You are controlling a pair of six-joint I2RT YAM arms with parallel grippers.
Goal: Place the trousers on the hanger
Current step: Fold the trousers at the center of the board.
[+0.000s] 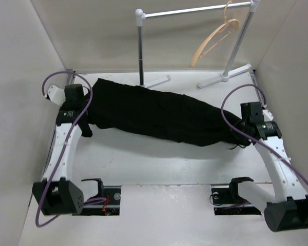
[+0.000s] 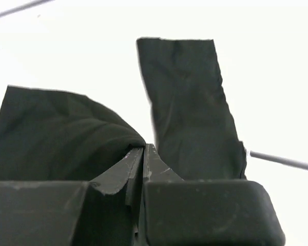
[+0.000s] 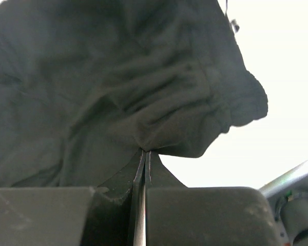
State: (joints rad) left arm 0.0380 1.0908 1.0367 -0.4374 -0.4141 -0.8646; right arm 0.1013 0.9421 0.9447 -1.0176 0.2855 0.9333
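my left hand (image 2: 143, 151) is clenched on a fold at the leg end of the trousers (image 1: 159, 115), and my right hand (image 3: 145, 152) is clenched on a bunched bit of cloth at the other end, which i take for the waist. the trousers hang stretched above the desk (image 1: 159, 164) between my 2 arms, in front of the rail (image 1: 195, 11) where the hanger (image 1: 215, 38) hangs tilted, well apart from the cloth. both grips look thin, just a pinch of soft cloth at the tips, so i judge a further lift could let one end slide out. on the left i seem to hold only 1 leg; the other hangs loose beside it and could drag or snag. the hanger hangs free, so a nudge from cloth or arm could swing it or knock it off.
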